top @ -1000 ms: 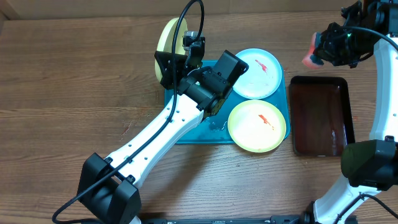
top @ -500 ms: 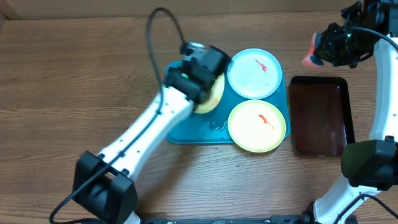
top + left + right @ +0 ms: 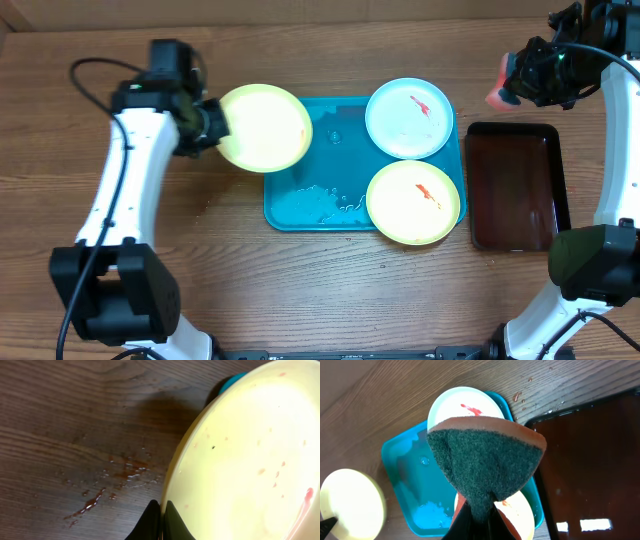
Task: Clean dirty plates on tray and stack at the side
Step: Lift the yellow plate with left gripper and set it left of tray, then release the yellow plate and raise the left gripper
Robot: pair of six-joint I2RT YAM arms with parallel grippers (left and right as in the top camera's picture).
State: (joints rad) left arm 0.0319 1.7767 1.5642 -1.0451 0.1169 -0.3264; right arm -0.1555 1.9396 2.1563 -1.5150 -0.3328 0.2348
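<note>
- While the left gripper [image 3: 207, 130] is closed on the rim of a pale yellow round plastic plate [image 3: 262, 127], this plate hangs over the far left corner of the large teal-blue rectangular plastic tray [image 3: 300, 205], and most of it is over the brown wooden table [image 3: 120, 290].
- From the left wrist view, the two fingers pinch the plate edge, and small reddish specks and one red streak are on its inner face.
- On the wood under this plate there are wet drops and a reddish-brown smear [image 3: 100, 495].
- On the right half of the tray rest a light blue round plastic plate [image 3: 409, 117] at the far side and a second pale yellow plate [image 3: 413, 203] at the near side. They are very close, and each has a red-orange smear.
- The bare left part of the tray floor is wet with drops of water [image 3: 315, 195].
- A smaller dark reddish-brown rectangular tray [image 3: 515, 185] lies just beside the teal tray on the right, glossy, with light reflections.
- The right gripper [image 3: 507, 87] is above the far right part of the table, clamped on an orange sponge [image 3: 485, 455] with a dark green scouring face.
- Beyond the far table edge a pale beige band [image 3: 300, 8] shows, and I cannot tell what it is.
</note>
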